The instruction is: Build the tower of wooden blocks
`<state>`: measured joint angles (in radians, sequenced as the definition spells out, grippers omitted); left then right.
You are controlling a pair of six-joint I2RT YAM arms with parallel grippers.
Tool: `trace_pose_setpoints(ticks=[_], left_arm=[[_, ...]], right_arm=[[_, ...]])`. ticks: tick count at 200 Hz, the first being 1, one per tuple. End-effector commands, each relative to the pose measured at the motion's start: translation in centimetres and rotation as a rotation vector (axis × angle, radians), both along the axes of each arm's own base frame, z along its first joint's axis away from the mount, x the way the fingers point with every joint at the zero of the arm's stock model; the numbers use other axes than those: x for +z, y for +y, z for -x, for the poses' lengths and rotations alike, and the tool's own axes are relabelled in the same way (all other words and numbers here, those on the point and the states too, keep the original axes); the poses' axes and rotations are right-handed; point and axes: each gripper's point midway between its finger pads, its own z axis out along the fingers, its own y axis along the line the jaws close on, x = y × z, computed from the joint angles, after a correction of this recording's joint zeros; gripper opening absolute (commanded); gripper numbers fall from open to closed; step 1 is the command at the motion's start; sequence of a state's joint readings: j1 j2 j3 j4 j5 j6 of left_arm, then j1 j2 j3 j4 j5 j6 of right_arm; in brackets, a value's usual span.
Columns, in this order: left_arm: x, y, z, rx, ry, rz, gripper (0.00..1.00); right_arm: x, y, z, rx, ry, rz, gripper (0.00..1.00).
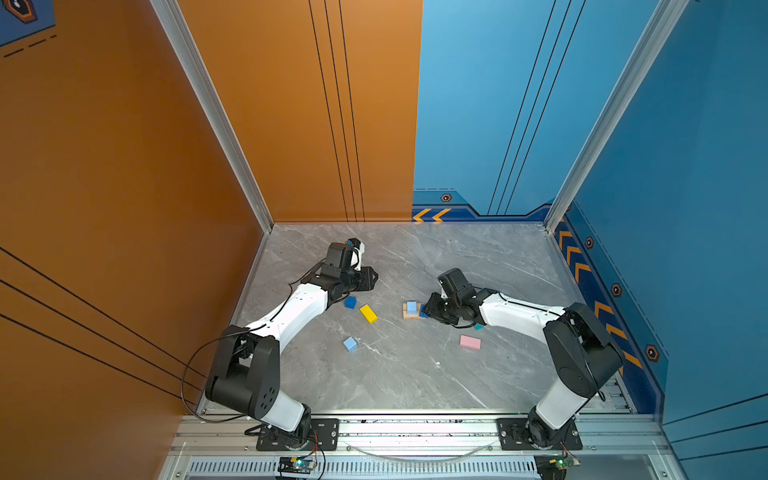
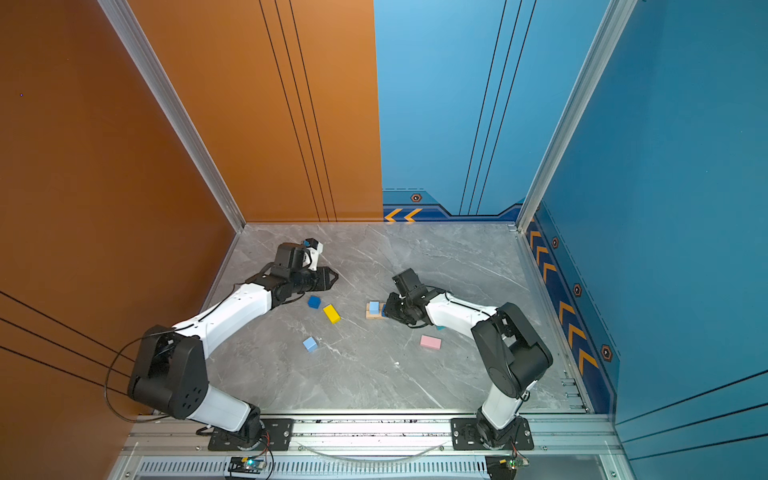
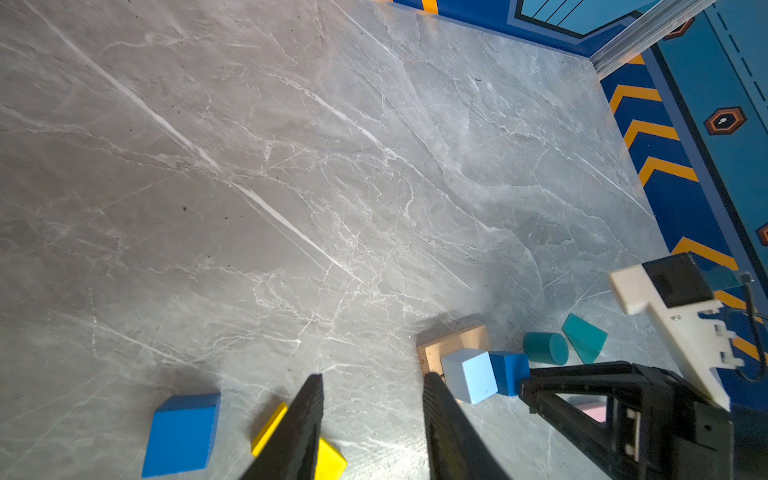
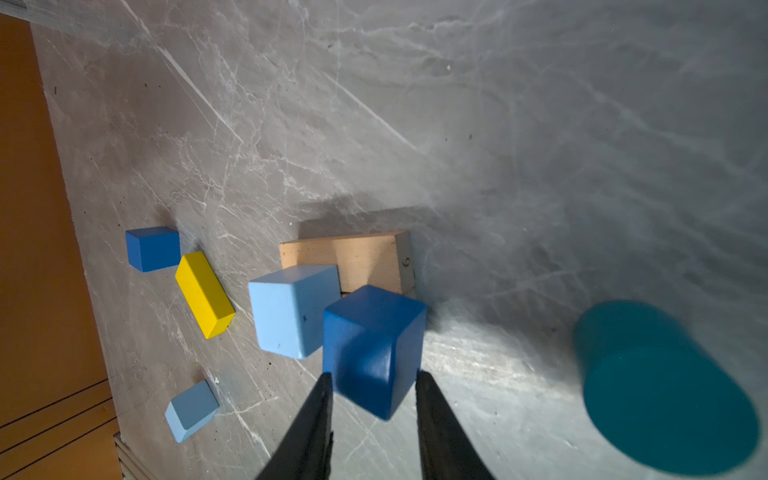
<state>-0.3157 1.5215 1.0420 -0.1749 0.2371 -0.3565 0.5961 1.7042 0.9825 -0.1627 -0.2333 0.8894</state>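
One unreadable stamp, tan plank (image 4: 353,257); right jaws hold dark blue cube (image 4: 374,345)

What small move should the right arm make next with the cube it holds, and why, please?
Probably ease the held dark blue cube down onto the tan plank, beside the light blue cube. The right gripper grips it right next to that cube, at the plank's edge.

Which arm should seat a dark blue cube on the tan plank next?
Right. The right end effector grips a dark blue cube beside the tan plank; the left end effector is empty, farther off.
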Motion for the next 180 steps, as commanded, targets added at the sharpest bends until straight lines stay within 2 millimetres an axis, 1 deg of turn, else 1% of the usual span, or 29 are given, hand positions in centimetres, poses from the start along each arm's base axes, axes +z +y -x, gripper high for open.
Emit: trace_pose_setpoints(ticks=[1,44,45,49,89,180], left_arm=[[0.7,-0.7,-0.4,-0.027,-0.017,0.001,0.42],[0.7,-0.8,-0.4,-0.030,-0.017,0.000,0.41],[0.4,-0.7,-0.2,-0.030,-0.001,-0.005,0.41],[0.1,-0.6,0.0,-0.029,0.013,-0.011,0.42],[-0.1,-0.6,0.1,-0.030,0.019,-0.014,0.41],[-0.1,-0.6,0.0,-0.033,0.021,-0.015,0.41]], right_arm=[[-0.1,0.4,-0.3,-0.001,0.002,-0.013,0.35],[-0.1,1.0,-0.6,0.011,0.004,-0.015,0.35],[-0.1,1.0,-0.6,0.010,0.004,-0.015,0.35],[-0.1,1.0,-0.7,0.010,0.004,-0.014,0.35],[-0.1,1.2,-0.9,0.016,0.005,-0.013,0.35],[-0.2,1.8,-1.5,0.032,0.009,-0.006,0.35]])
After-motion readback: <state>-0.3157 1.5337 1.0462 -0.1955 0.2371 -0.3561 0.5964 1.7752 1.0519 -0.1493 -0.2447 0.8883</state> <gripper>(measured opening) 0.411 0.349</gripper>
